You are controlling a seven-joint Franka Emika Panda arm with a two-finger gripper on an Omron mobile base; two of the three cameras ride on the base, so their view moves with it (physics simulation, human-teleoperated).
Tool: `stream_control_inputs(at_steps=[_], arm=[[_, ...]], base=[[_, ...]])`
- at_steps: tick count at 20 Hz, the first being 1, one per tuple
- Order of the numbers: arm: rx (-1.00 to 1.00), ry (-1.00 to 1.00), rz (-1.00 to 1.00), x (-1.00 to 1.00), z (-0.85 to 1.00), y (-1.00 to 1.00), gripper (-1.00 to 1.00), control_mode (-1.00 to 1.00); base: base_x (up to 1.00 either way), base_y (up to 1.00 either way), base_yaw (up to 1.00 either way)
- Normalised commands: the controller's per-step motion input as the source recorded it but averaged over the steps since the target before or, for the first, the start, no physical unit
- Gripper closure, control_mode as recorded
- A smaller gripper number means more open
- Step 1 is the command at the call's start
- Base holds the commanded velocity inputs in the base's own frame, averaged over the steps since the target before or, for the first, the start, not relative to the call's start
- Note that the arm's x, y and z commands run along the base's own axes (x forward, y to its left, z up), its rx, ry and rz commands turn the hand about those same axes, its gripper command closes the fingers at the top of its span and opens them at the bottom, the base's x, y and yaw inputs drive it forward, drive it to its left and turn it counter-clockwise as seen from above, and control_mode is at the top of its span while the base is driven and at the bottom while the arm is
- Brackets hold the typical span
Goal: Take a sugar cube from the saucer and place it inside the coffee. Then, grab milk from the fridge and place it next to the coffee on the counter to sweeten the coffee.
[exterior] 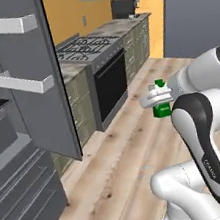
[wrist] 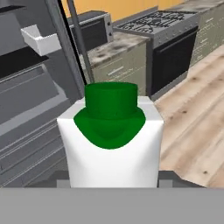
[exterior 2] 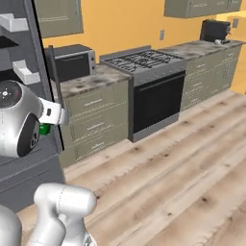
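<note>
Hand view has the milk (wrist: 111, 140) upright, clamped in the gripper (wrist: 113, 186); the open fridge (wrist: 30, 87) door edge stands close behind; bare wood floor (exterior: 124, 150) lies open beside the counter (exterior 2: 89, 81).

Orange wall (exterior 2: 125, 21) running behind cabinets. Pale wood floor (exterior 2: 182, 173) stretching across room. Black oven (exterior 2: 156, 103) sitting under gas hob (exterior 2: 139, 60), olive-grey cabinets (exterior 2: 96, 120) flanking it. Microwave (exterior 2: 72, 61) resting near worktop's left end, black coffee machine (exterior 2: 214, 30) standing at far end. Upper cabinets (exterior 2: 202, 7) hanging along wall.
</note>
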Motion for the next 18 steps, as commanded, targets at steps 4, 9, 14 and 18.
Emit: stream_control_inputs(at_steps=[4, 9, 14, 18], arm=[[0.00, 0.00, 0.00, 0.00, 0.00, 0.00, 1.00, 1.00], [0.00, 0.00, 0.00, 0.00, 0.00, 0.00, 1.00, 1.00], [0.00, 0.00, 0.00, 0.00, 0.00, 0.00, 1.00, 1.00], [0.00, 0.00, 0.00, 0.00, 0.00, 0.00, 1.00, 1.00]], base=[[0.65, -0.71, -0.47], [1.00, -0.30, -0.13], [1.00, -0.30, -0.07], [1.00, -0.69, -0.05]])
